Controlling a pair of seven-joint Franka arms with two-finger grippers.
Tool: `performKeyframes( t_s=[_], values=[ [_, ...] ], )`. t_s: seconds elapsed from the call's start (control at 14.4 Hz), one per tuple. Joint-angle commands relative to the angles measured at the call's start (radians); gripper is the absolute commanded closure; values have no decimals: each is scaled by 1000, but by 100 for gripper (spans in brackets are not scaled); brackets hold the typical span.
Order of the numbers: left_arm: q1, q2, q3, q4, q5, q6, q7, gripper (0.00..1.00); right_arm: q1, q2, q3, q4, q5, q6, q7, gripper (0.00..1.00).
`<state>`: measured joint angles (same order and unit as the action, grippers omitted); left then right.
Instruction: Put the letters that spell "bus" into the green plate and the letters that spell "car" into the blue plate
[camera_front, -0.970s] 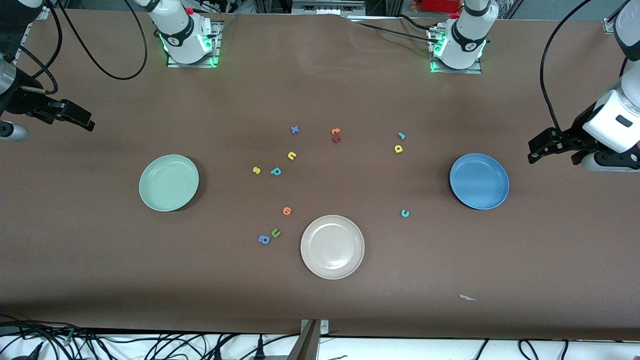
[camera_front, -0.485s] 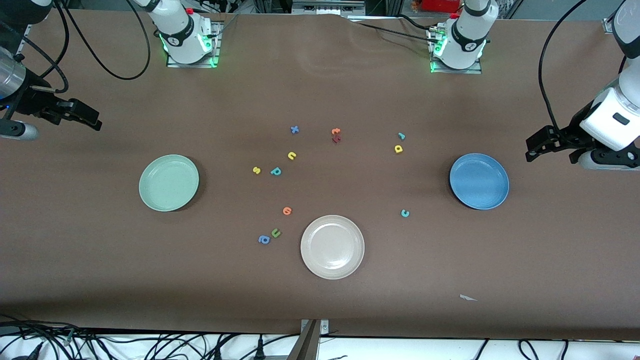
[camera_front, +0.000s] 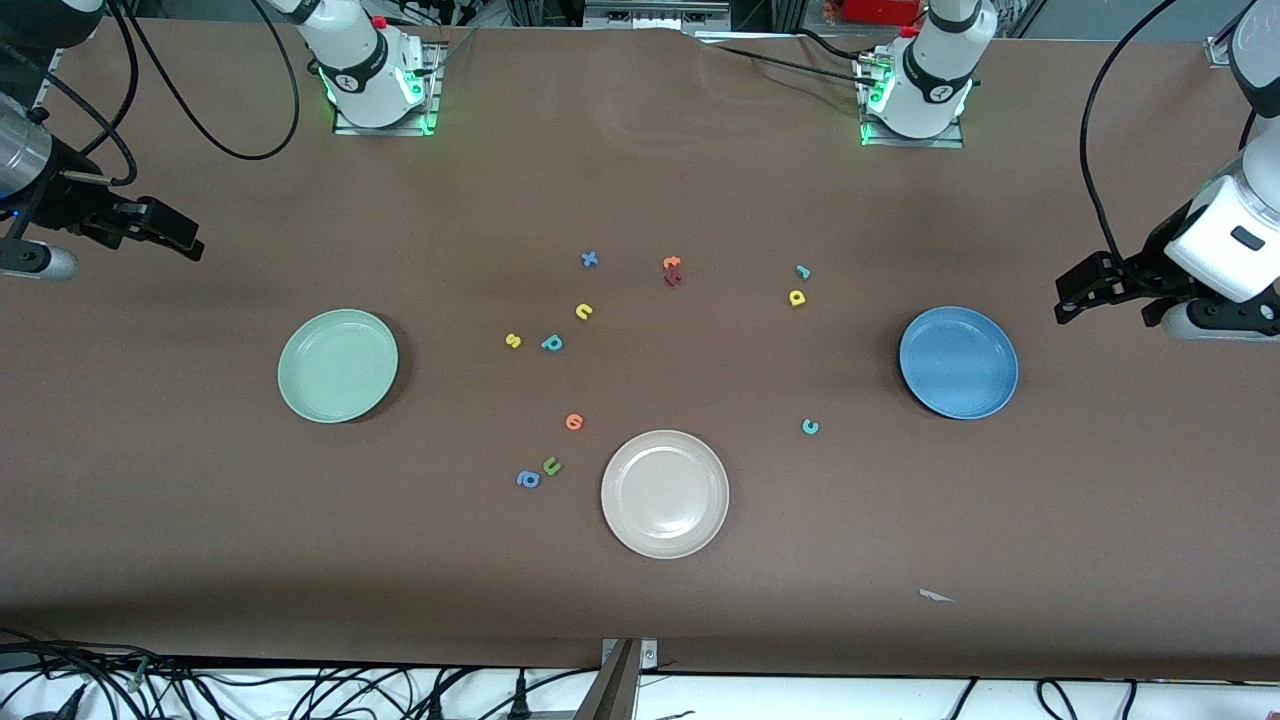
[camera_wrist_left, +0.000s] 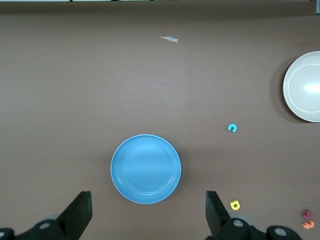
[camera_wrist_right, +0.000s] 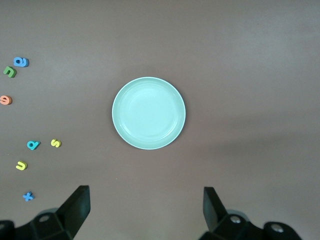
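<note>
The green plate (camera_front: 338, 366) (camera_wrist_right: 148, 113) lies toward the right arm's end and the blue plate (camera_front: 958, 362) (camera_wrist_left: 145, 168) toward the left arm's end; both hold nothing. Between them lie the yellow s (camera_front: 513, 341), teal b (camera_front: 551, 343) and yellow u (camera_front: 584, 311). Closer to the blue plate are the teal r (camera_front: 802, 271), yellow a (camera_front: 797, 297) and teal c (camera_front: 810, 427). My right gripper (camera_front: 183, 241) (camera_wrist_right: 145, 190) hangs open, off to the side of the green plate. My left gripper (camera_front: 1064, 300) (camera_wrist_left: 148, 199) hangs open beside the blue plate.
A beige plate (camera_front: 665, 493) sits nearest the front camera. Other letters lie loose: blue x (camera_front: 589, 260), orange (camera_front: 672, 263) and dark red (camera_front: 673, 279) letters, an orange round one (camera_front: 574, 422), green u (camera_front: 551, 466), blue a (camera_front: 528, 480). A paper scrap (camera_front: 936, 596) lies near the front edge.
My right gripper has drifted slightly toward the table's middle. The left gripper has barely shifted. No letter or plate has moved.
</note>
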<state>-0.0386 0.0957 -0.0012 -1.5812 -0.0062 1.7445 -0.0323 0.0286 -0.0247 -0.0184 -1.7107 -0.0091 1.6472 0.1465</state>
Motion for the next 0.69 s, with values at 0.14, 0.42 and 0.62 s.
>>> performKeyframes(
  t_s=[0.14, 0.42, 0.62],
  values=[
    [9, -4, 1, 9, 5, -20, 22, 0, 1, -1, 0, 20, 8, -24, -12, 0],
    [11, -4, 1, 9, 5, -20, 28, 0, 1, -1, 0, 20, 8, -24, -12, 0],
    [13, -4, 1, 9, 5, -20, 28, 0, 1, -1, 11, 19, 8, -24, -10, 0]
  ],
)
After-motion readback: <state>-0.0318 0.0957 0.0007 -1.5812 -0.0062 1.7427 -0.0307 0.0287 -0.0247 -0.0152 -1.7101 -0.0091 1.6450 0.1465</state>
